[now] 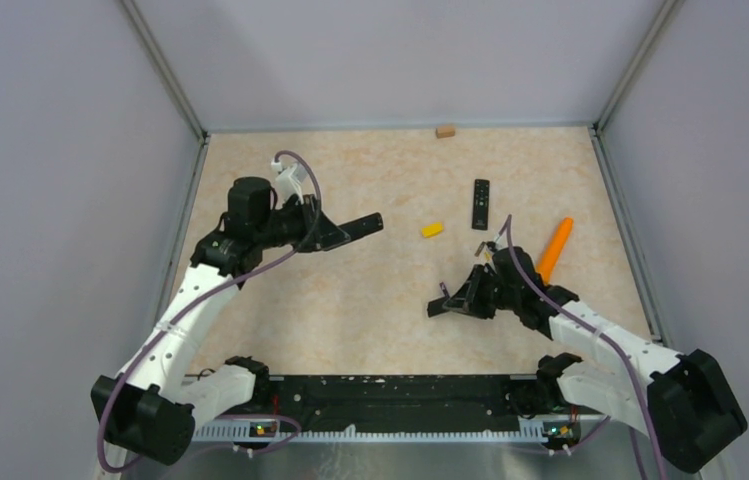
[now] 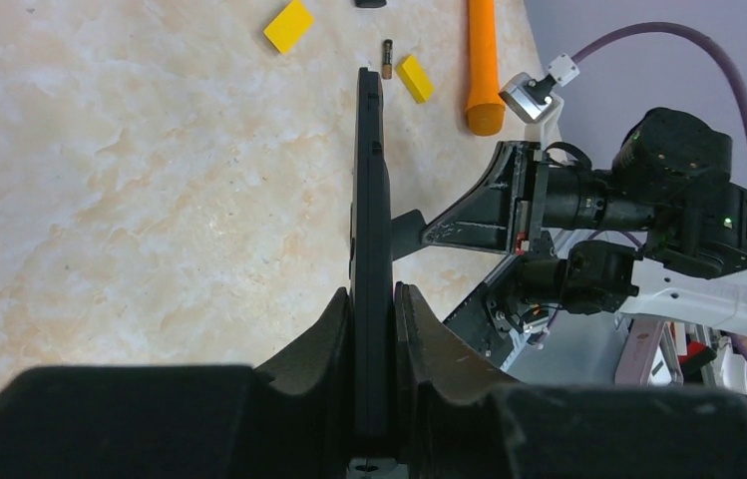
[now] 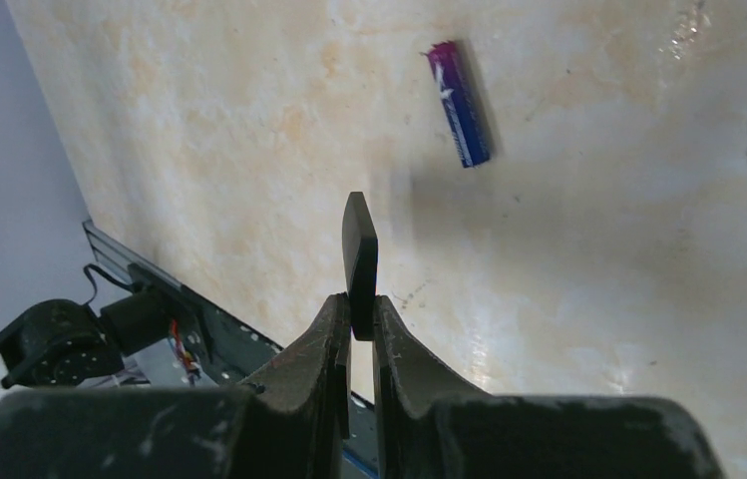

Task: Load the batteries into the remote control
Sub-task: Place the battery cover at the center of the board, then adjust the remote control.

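Beige marbled tabletop (image 3: 598, 299) reads smooth, with a faint sheen. The slim purple-and-blue battery (image 3: 459, 103) has a glossy wrap. Long slim black plastic remote control (image 2: 370, 200): matt. Small flat black plastic piece (image 3: 358, 249): matt too. Orange cone-shaped stick (image 2: 483, 60): smooth, satin plastic.

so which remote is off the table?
The edge-on remote clamped in the left hand; the flat remote lies free on the table.
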